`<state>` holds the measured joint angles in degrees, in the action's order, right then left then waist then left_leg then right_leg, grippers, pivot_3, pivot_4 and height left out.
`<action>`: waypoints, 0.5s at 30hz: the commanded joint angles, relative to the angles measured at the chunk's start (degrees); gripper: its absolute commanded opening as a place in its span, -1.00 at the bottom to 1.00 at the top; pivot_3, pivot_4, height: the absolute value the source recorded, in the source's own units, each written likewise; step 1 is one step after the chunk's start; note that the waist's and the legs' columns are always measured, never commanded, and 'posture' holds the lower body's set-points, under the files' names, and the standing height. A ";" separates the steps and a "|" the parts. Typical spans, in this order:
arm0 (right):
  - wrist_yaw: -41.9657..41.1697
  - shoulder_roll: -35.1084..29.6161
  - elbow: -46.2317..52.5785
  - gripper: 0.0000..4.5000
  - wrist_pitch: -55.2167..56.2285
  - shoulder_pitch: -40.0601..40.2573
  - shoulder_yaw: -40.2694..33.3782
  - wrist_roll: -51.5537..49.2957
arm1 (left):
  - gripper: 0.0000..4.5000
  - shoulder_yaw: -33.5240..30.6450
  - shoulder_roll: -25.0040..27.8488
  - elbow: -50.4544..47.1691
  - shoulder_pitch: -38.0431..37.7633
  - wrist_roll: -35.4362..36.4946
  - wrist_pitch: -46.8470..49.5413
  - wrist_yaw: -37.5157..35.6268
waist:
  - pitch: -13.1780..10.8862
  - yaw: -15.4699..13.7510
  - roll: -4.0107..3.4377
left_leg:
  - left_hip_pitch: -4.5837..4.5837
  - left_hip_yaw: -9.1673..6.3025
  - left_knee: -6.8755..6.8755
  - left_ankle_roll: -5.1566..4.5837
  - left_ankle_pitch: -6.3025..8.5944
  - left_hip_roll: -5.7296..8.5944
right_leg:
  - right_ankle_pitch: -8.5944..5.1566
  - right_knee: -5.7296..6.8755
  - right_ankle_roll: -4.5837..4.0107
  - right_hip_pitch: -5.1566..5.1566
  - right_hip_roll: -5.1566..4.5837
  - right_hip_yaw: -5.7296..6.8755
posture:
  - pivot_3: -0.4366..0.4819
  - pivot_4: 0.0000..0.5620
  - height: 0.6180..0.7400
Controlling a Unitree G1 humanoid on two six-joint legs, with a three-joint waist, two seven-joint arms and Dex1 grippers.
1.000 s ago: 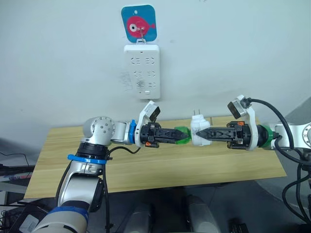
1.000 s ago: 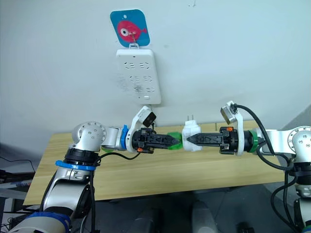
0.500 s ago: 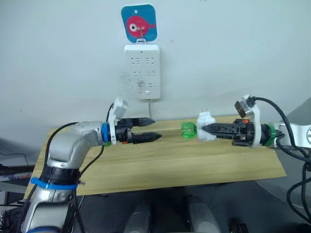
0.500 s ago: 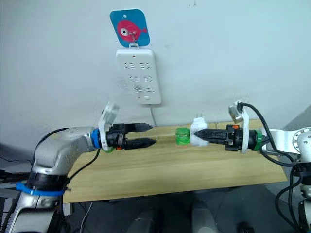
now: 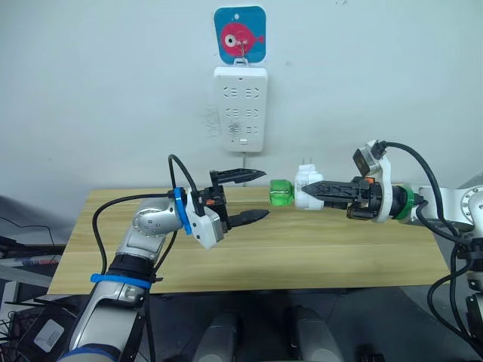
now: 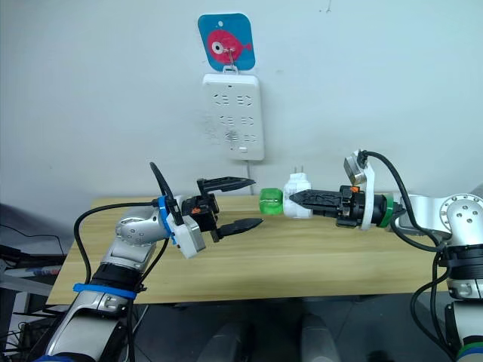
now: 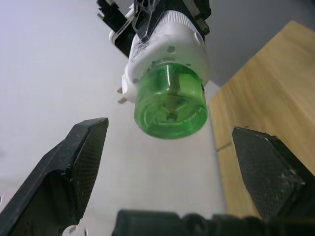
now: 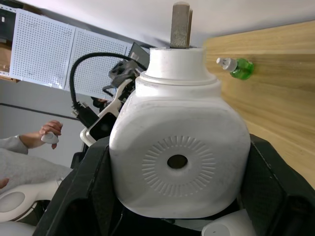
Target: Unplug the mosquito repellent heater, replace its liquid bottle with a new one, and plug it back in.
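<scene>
A: Right gripper point(image 5: 308, 191) has its fingers clamped on the mosquito repellent heater point(image 5: 305, 188), up in the air above the wooden table point(image 5: 339, 249), green liquid bottle point(image 5: 280, 192) poking out toward the left arm.

B: And the left gripper point(image 5: 252, 197)? Fingers spread wide, holding nothing, just beside that bottle.

Plastic, wood grain and matt black

The mosquito repellent heater point(image 8: 177, 162) is smooth white plastic, faintly glossy; its liquid bottle point(image 7: 171, 102) is translucent green plastic, shiny; the surface point(image 5: 317, 249) is pale matt wood grain; the left pincer's fingers point(image 7: 74, 162) look matt black, finely textured.
</scene>
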<state>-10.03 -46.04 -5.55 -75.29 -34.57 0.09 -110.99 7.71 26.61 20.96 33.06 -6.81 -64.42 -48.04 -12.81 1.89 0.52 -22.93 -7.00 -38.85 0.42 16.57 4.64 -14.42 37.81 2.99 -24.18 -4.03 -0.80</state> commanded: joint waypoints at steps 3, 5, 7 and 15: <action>0.29 1.46 3.06 0.32 0.23 -0.85 -1.24 -2.01 | 0.97 2.66 -0.92 1.73 2.06 -2.38 -4.49 5.18 | 0.00 0.12 0.00 | 0.03 0.03 0.00 -0.01 0.00 -0.02 | 0.00 0.06 0.00 -0.01 0.01 0.02 | -0.31 -0.23 1.00; 0.76 1.97 3.13 0.32 0.39 -0.83 -1.46 -2.01 | 0.97 3.94 -1.34 1.99 2.78 -2.89 -5.27 6.28 | 0.00 0.18 0.00 | 0.03 0.06 0.00 -0.01 0.01 -0.03 | 0.00 0.07 0.00 -0.03 0.01 0.00 | -0.33 -0.21 1.00; 0.93 1.92 3.27 0.32 0.29 -0.58 -1.61 -2.01 | 0.97 4.69 -1.46 2.19 3.40 -3.39 -5.84 7.37 | 0.00 0.36 0.00 | 0.03 0.06 0.00 -0.01 0.01 -0.04 | 0.00 0.08 0.00 -0.03 0.01 0.01 | -0.33 -0.21 1.00; 0.93 1.67 3.61 0.32 0.11 0.36 -2.03 -2.01 | 0.10 6.38 0.60 4.46 5.02 -4.38 -6.60 10.26 | 0.00 0.98 0.00 | 0.03 0.07 0.00 -0.04 0.03 -0.04 | 0.00 0.09 0.00 -0.04 0.01 0.01 | -0.34 -0.21 1.00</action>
<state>-8.66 -44.11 -3.64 -75.45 -34.18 -0.01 -111.03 14.05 26.48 25.56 36.96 -11.49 -70.44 -39.17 -12.81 2.87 0.52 -22.90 -6.93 -38.85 0.38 16.59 4.60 -14.42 37.90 3.00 -24.22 -4.01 -0.79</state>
